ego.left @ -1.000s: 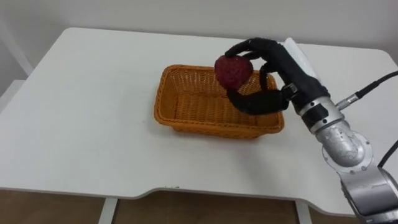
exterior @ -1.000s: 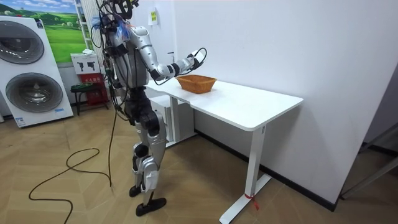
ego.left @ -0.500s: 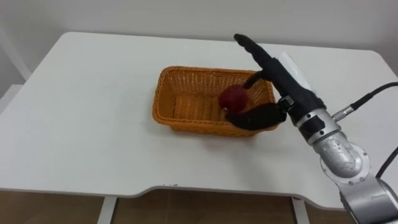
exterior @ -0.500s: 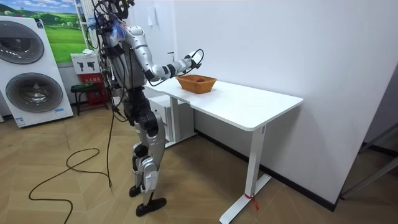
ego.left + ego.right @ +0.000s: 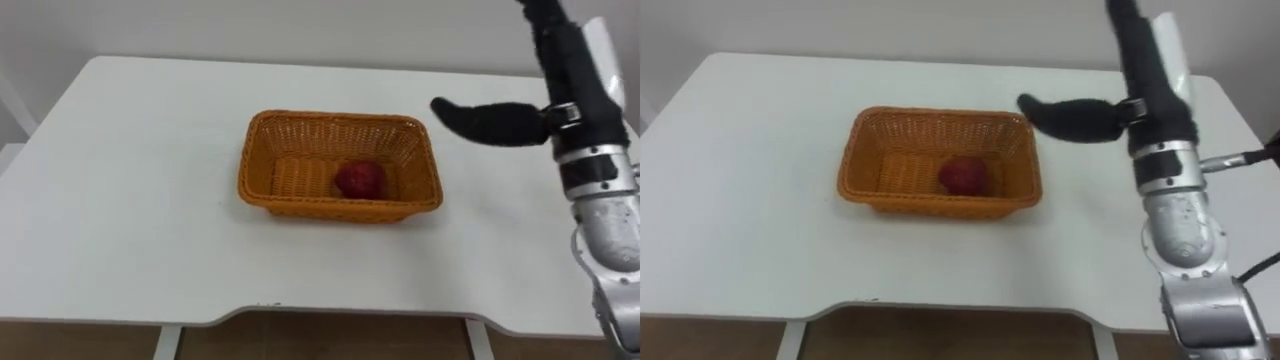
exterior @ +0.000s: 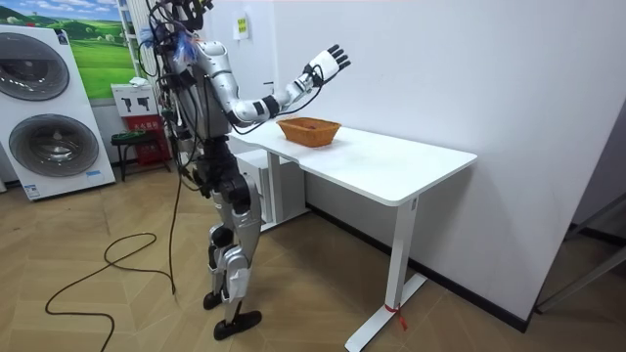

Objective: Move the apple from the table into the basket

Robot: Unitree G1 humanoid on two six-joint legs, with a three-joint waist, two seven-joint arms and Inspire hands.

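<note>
Basket (image 5: pixel 262 160): woven wicker, orange-brown, with a rough ribbed weave and a faint sheen along the rim.
Apple (image 5: pixel 359 179): dark red skin, dull, slightly mottled.
Table (image 5: pixel 130 200): white top, smooth and matt.
My right hand (image 5: pixel 572 95): black fingers and thumb, matt, plastic-looking. I carry a smooth white shell on its back and bare silvery metal, softly glossy, at the wrist.
Floor (image 6: pixel 469 323): wood-pattern planks, smooth, low sheen.

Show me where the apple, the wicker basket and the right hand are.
apple (image 5: pixel 358 180), left eye view, middle of the fruit.
wicker basket (image 5: pixel 330 208), left eye view, near wall.
right hand (image 5: pixel 567 78), left eye view, palm.
</note>
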